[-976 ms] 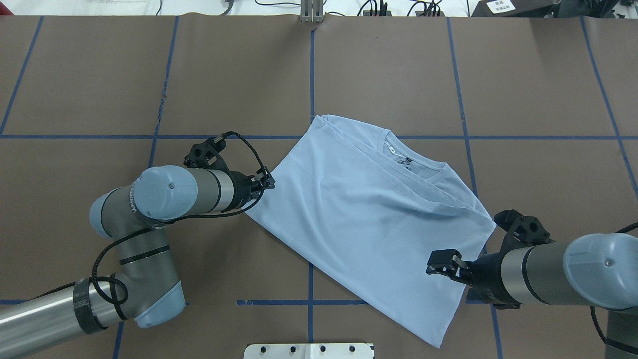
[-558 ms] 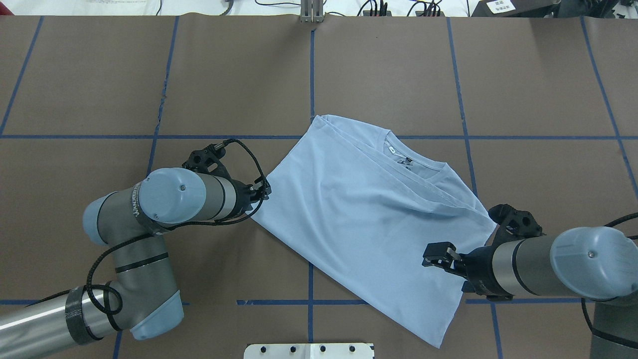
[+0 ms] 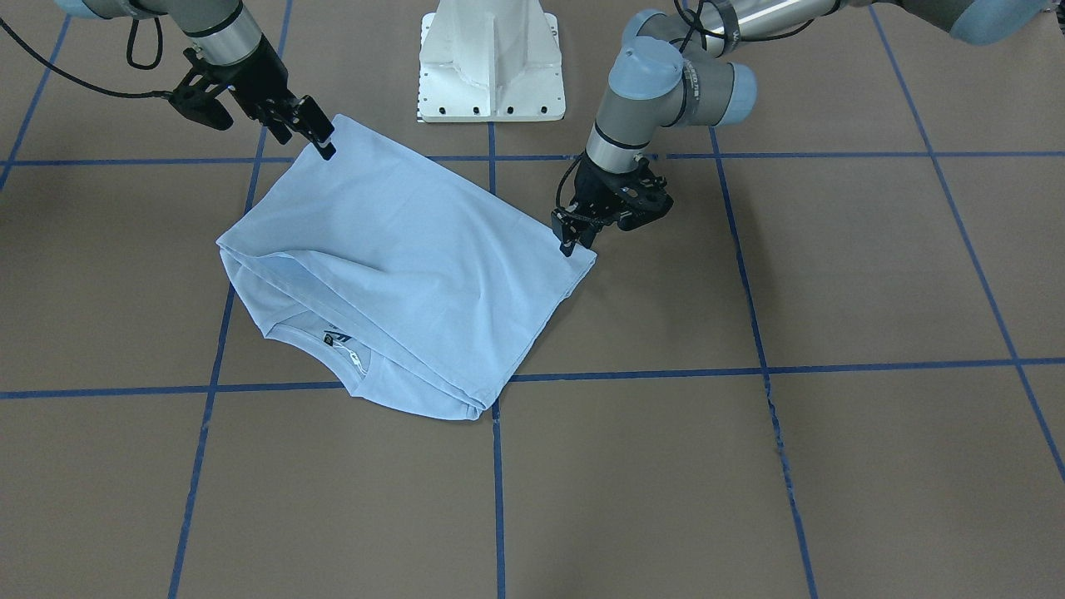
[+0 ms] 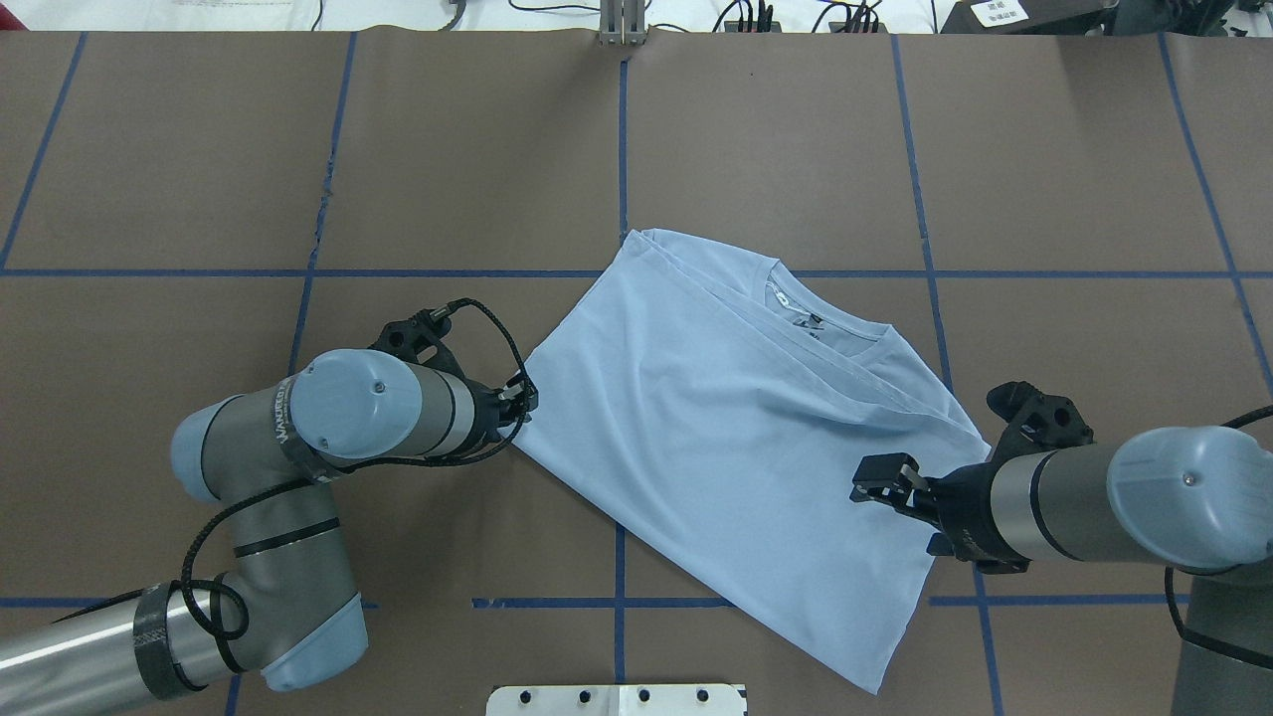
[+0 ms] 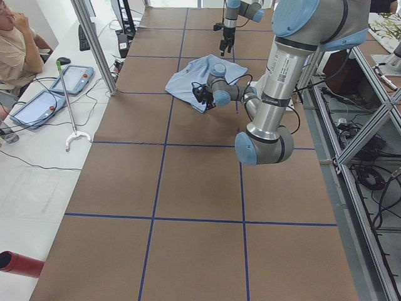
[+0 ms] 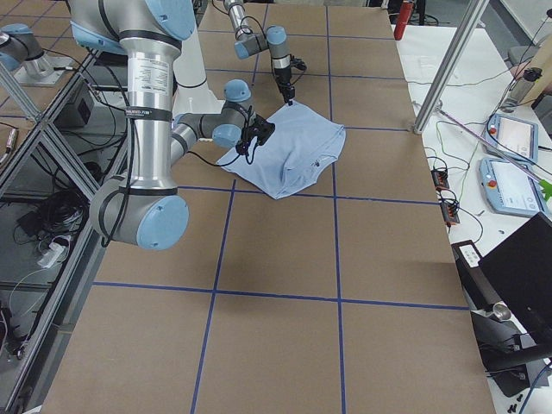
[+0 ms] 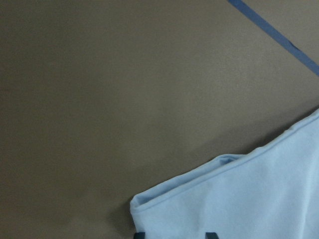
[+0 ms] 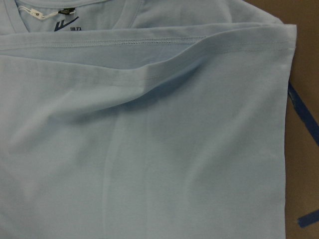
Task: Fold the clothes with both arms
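The light blue T-shirt (image 4: 716,438) lies folded and flat on the brown table, at an angle, with its collar and dark label (image 4: 814,320) on the far side. It also shows in the front view (image 3: 399,249). My left gripper (image 4: 524,396) is low at the shirt's left corner. In the left wrist view its two fingertips (image 7: 140,235) stand apart at the bottom edge, with the shirt corner (image 7: 149,204) just ahead of them. My right gripper (image 4: 877,480) is open and hovers over the shirt's right part, near its right edge (image 3: 320,137).
The white pedestal base (image 3: 491,58) stands at the near table edge between the arms. Blue tape lines (image 4: 622,139) cross the brown table. A person (image 5: 12,37) sits with tablets at a side table beyond the far edge.
My left gripper has moved nearer and slightly left, down onto the shirt's left corner. My right gripper has moved away from the robot over the shirt. The shirt has stayed in place.
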You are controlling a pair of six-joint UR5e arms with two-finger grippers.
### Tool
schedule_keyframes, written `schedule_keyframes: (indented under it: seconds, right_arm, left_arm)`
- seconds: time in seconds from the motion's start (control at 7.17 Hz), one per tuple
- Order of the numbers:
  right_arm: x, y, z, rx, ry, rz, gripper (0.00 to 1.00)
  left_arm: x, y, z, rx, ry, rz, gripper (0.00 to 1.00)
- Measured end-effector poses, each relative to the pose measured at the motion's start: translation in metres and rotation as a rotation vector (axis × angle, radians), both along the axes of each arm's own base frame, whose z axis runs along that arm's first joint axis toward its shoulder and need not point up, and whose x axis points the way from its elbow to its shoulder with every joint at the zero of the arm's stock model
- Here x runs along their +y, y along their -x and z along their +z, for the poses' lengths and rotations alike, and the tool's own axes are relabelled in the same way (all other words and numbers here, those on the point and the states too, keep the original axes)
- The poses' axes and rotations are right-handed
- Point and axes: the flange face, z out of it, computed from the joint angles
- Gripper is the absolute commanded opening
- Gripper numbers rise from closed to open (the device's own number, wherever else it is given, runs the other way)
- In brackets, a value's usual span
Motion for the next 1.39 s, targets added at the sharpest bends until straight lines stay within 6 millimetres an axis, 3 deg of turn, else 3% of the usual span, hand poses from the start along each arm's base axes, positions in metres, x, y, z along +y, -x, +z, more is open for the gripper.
schedule_keyframes:
  seconds: [0.14, 0.56, 0.7, 0.98, 1.12, 1.39]
  right_arm:
    - [-0.003, 0.001, 0.000, 0.001, -0.001, 0.005, 1.00]
    - [-0.009, 0.010, 0.000, 0.000, -0.001, 0.009, 1.00]
    - [-0.010, 0.011, 0.001, 0.001, -0.001, 0.011, 1.00]
    - [-0.012, 0.012, -0.003, -0.006, -0.006, 0.015, 1.00]
    - [-0.013, 0.013, -0.004, -0.007, -0.011, 0.022, 1.00]
    - [-0.017, 0.020, -0.009, -0.012, -0.026, 0.039, 1.00]
  left_arm:
    - [0.000, -0.001, 0.002, -0.005, 0.001, 0.000, 0.02]
    - [-0.006, 0.005, 0.013, -0.025, -0.008, -0.007, 0.00]
    - [-0.025, 0.019, 0.016, -0.041, -0.042, -0.021, 0.00]
    - [-0.093, 0.054, 0.013, -0.069, -0.145, -0.069, 0.00]
    - [-0.136, 0.054, 0.004, -0.054, -0.176, -0.111, 0.00]
    - [-0.212, 0.030, -0.003, -0.007, -0.216, -0.178, 0.00]
